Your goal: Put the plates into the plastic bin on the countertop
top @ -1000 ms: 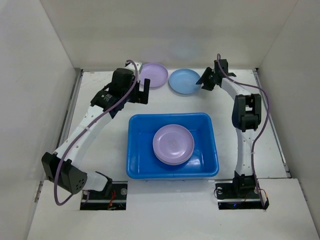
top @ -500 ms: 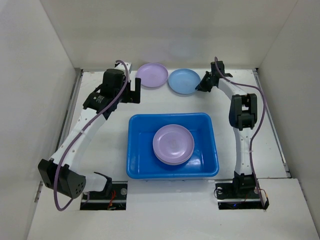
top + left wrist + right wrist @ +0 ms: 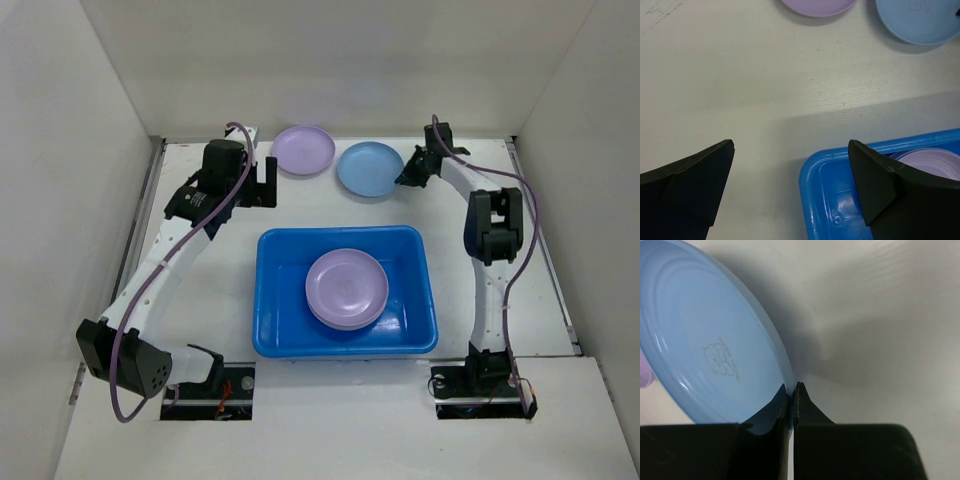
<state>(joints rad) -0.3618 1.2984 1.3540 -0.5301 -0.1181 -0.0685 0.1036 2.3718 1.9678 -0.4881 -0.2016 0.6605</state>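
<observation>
The bright blue plastic bin (image 3: 275, 305) sits mid-countertop with lilac plates (image 3: 346, 289) stacked inside. A lilac plate (image 3: 304, 149) and a pastel blue plate (image 3: 368, 168) are at the back. My right gripper (image 3: 407, 176) is shut on the blue plate's right rim; the right wrist view shows the fingers pinching the rim of the tilted blue plate (image 3: 705, 345). My left gripper (image 3: 265, 185) is open and empty, left of the lilac plate and behind the bin's far left corner (image 3: 815, 172).
White walls enclose the countertop (image 3: 215, 260) on three sides. The lilac plate's edge (image 3: 817, 6) and the blue plate (image 3: 917, 22) show at the top of the left wrist view. Both arm bases stand at the near edge.
My left gripper has drawn back left, away from the lilac plate. My right gripper has shifted the blue plate slightly right and toward the bin.
</observation>
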